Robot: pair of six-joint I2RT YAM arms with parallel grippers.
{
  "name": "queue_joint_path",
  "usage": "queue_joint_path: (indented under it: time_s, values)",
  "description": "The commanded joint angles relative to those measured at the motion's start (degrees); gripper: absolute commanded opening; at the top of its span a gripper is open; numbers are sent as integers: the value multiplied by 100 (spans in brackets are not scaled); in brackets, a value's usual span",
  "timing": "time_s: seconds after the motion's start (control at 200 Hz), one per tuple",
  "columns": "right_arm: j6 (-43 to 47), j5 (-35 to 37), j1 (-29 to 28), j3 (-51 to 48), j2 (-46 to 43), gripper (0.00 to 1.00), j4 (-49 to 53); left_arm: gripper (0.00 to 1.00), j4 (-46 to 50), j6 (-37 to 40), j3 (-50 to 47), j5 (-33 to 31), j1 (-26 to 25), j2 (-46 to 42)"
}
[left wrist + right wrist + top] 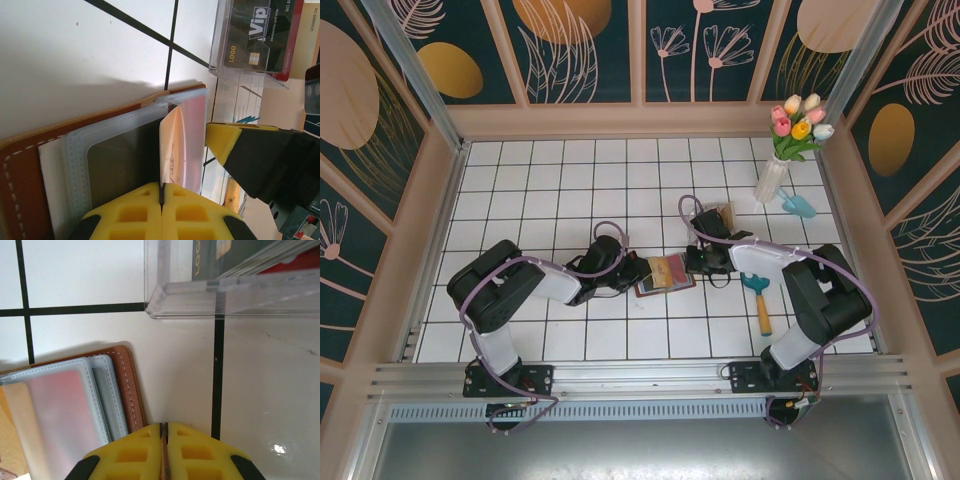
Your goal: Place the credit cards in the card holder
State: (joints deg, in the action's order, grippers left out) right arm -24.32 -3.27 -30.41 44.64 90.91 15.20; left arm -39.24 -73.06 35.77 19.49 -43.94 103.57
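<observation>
While the left gripper (161, 192) pinches a frosted leaf of the card holder (665, 272) upright, likely to bare a slot, the right gripper (164, 432) seems to nip its brown right edge, jaws pressed together. The holder lies open mid-table. The credit cards (250, 40) stand in the clear tray (200, 290) just beyond it.

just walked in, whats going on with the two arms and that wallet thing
Both arms are working on the open brown card holder lying between them. The left gripper is shut on one of its clear plastic sleeves. The right gripper is shut on what looks like the holder's brown cover edge. The credit cards stand in a clear tray just beyond the holder. One sleeve shows a reddish tint, possibly a card already inside.
</observation>
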Motion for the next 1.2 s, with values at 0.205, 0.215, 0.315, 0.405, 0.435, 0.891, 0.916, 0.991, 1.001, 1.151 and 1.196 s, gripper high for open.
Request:
queue_joint_path:
  time_s: [0.205,0.215,0.315,0.405,0.435,0.891,0.916,0.991,1.001,1.151,1.196]
  values:
    - [-90,-622,-26,-148,134,0,-159,0,-259,-317,487,-62,-199,340]
    - [-95,-640,-26,-155,130,0,-171,0,-263,-331,487,-71,-199,346]
    - [-157,-762,-26,-217,54,0,-228,0,-392,-441,510,-139,-235,440]
    - [-174,-782,-30,-254,-6,0,-229,0,-431,-424,549,-158,-242,486]
    - [-174,-772,-22,-259,-18,0,-222,0,-407,-384,582,-151,-239,489]
    - [-275,-419,8,-240,-75,0,-70,18,567,108,865,-317,-299,436]
    - [-283,-335,24,-222,-58,0,-26,22,730,171,834,-411,-303,358]
    - [-267,-170,60,-189,-15,0,75,28,1058,311,691,-641,-309,109]
    - [-262,-160,61,-192,-20,0,89,29,1101,339,678,-675,-308,80]
    - [-235,-134,73,-204,-4,0,105,37,1749,613,549,-950,-304,-208]
    - [-227,-123,79,-197,-4,0,97,38,1879,653,508,-1005,-299,-244]
